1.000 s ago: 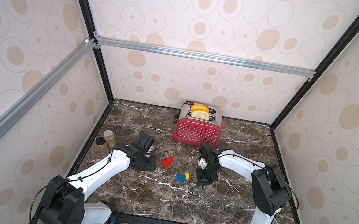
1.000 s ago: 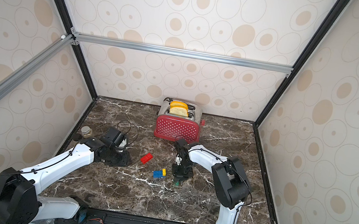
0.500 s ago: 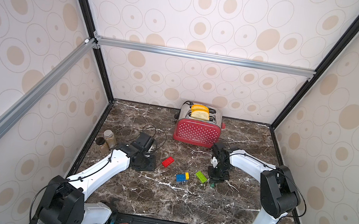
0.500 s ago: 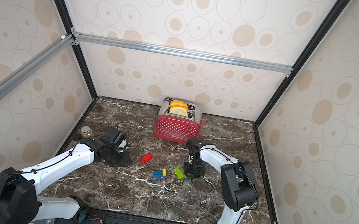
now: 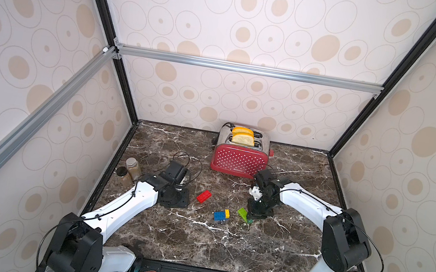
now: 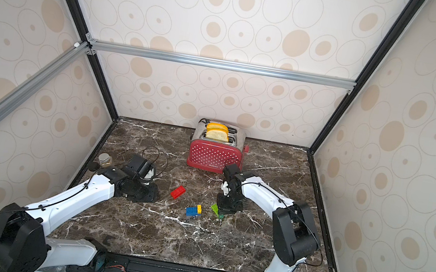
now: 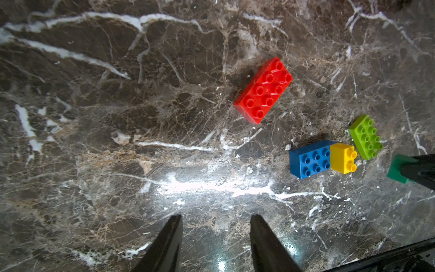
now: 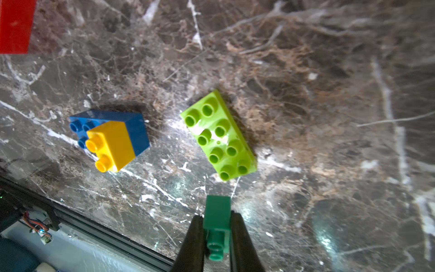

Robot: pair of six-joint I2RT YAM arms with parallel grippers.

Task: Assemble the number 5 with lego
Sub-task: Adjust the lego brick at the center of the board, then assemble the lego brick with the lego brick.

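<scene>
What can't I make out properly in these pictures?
Dark-green brick: right wrist view, sides covered by the right gripper; in both top views, nearly hidden under it.
Red brick: right wrist view, cut off by the picture edge.
Blue brick: right wrist view, some studs hidden beneath the yellow brick.

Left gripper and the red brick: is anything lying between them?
No, nothing. The left wrist view shows the open left gripper and the red brick with only bare marble table between them.

Right wrist view crops the red brick (image 8: 15,26); the right tool (image 8: 216,217) partly hides the dark-green brick (image 8: 217,207).
</scene>
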